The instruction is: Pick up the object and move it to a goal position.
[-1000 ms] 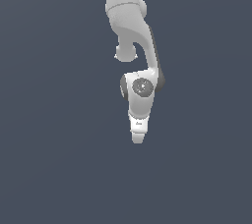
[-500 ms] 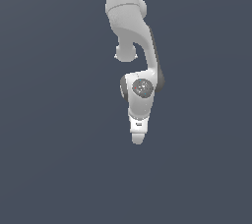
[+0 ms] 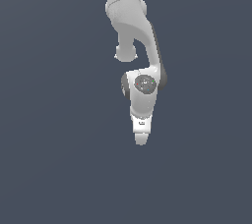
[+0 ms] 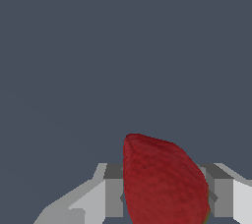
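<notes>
A plain dark grey-blue surface [image 3: 49,144] fills both views; whether the strawberry [image 4: 162,183] touches it is unclear.

Strawberry [image 4: 162,183]: deep red, finely mottled, with a thin olive-green edge low on one side. End effector [image 4: 165,196]: light grey fingers with darker grey pads. Arm [image 3: 133,26]: white, with a dark grey joint disc. Background: uniform slate blue-grey.

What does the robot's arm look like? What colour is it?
The arm is smooth and white, made of rounded chunky links with dark joints. A round grey disc sits on the wrist. The gripper is white and tapers to a narrow tip. The wrist view shows pale grey, blocky fingers. No cables show.
</notes>
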### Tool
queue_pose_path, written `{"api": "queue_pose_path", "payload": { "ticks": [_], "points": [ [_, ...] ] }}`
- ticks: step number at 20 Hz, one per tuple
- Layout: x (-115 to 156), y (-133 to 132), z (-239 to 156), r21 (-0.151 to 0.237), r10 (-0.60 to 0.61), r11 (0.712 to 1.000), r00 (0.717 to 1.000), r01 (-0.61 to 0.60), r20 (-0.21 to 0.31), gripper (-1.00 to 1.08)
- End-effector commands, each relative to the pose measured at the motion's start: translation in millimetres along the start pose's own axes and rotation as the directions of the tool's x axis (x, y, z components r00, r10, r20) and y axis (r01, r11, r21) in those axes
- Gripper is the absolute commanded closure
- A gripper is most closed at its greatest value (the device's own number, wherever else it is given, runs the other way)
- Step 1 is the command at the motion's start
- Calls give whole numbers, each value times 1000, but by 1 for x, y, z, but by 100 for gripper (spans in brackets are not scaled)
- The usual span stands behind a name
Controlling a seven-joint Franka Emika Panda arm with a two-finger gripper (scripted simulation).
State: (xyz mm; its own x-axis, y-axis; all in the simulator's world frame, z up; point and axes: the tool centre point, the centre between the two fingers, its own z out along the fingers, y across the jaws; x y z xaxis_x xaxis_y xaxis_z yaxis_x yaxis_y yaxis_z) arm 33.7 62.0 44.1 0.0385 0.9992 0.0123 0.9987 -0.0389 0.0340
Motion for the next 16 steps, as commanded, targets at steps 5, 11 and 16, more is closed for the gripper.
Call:
{"api": "queue_pose_path", "payload": {
  "ticks": [5,11,16],
  "points": [
    [26,33,-61,-97,-94,991,995,91,-31,108],
    [64,66,-153,-234,-230,949,971,211,-59,108],
    [97,80,-241,-358,-353,882,933,307,-69,108]
  ]
}}
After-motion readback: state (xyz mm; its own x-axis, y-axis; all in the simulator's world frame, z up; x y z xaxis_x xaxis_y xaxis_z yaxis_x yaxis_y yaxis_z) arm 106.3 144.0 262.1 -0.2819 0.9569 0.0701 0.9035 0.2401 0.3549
